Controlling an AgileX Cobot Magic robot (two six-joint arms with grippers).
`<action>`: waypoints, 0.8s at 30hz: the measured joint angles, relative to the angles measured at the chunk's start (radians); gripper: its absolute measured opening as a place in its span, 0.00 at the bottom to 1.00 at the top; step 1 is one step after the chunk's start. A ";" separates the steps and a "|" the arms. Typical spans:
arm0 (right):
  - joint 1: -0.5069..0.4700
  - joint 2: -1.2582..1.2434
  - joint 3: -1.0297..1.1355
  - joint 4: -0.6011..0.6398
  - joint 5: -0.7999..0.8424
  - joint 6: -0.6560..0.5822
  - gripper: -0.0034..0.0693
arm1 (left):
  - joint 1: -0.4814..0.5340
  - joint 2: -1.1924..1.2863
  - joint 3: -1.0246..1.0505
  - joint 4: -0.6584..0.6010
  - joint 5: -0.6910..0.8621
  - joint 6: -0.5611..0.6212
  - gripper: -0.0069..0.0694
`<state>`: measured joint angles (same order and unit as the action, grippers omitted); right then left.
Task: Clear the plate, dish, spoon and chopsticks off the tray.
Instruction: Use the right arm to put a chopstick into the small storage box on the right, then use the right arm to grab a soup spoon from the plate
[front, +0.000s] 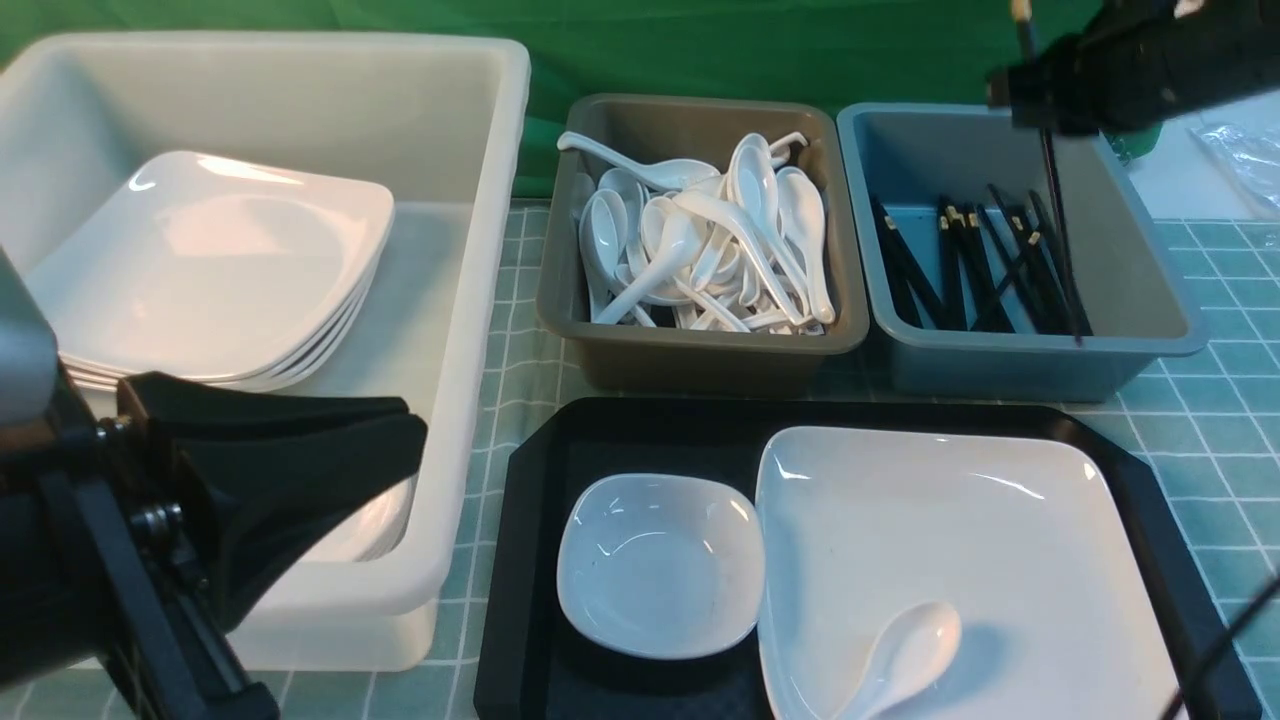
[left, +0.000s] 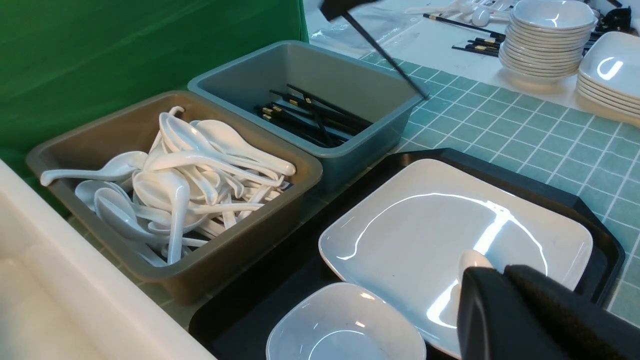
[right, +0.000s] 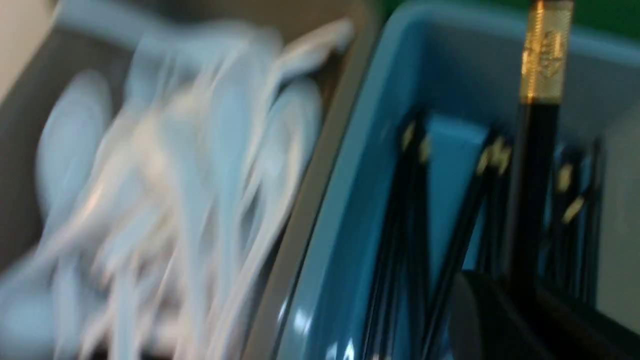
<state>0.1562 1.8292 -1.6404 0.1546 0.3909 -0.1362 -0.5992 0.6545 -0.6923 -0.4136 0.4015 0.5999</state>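
The black tray (front: 530, 480) holds the small white dish (front: 660, 565) beside the large white plate (front: 950, 530). The white spoon (front: 910, 650) lies on the plate's near part. My right gripper (front: 1045, 95) is shut on a single black chopstick (front: 1060, 220), which hangs steeply above the blue-grey tub (front: 1150, 300). Its gold band (right: 542, 60) sticks out past the grip. My left gripper (front: 415, 425) is shut and empty, hovering left of the tray. In the left wrist view its fingertips (left: 500, 280) cover most of the spoon (left: 472, 260).
A big white bin (front: 470, 300) with stacked plates stands at the left. A brown tub (front: 700, 350) full of spoons sits behind the tray, next to the blue-grey tub with several chopsticks. Stacks of dishes (left: 545, 45) stand further to the right.
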 joint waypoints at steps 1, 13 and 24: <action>-0.009 0.038 -0.031 0.000 -0.020 0.019 0.14 | 0.000 0.000 0.000 0.000 0.000 0.000 0.11; -0.032 0.271 -0.191 -0.005 -0.015 0.092 0.46 | 0.000 0.000 0.000 0.000 0.000 0.003 0.11; 0.020 0.035 -0.150 -0.044 0.538 0.013 0.34 | 0.000 0.000 0.000 -0.027 0.009 0.003 0.11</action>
<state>0.1766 1.8639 -1.7907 0.1104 0.9293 -0.1229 -0.5992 0.6545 -0.6923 -0.4402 0.4109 0.6026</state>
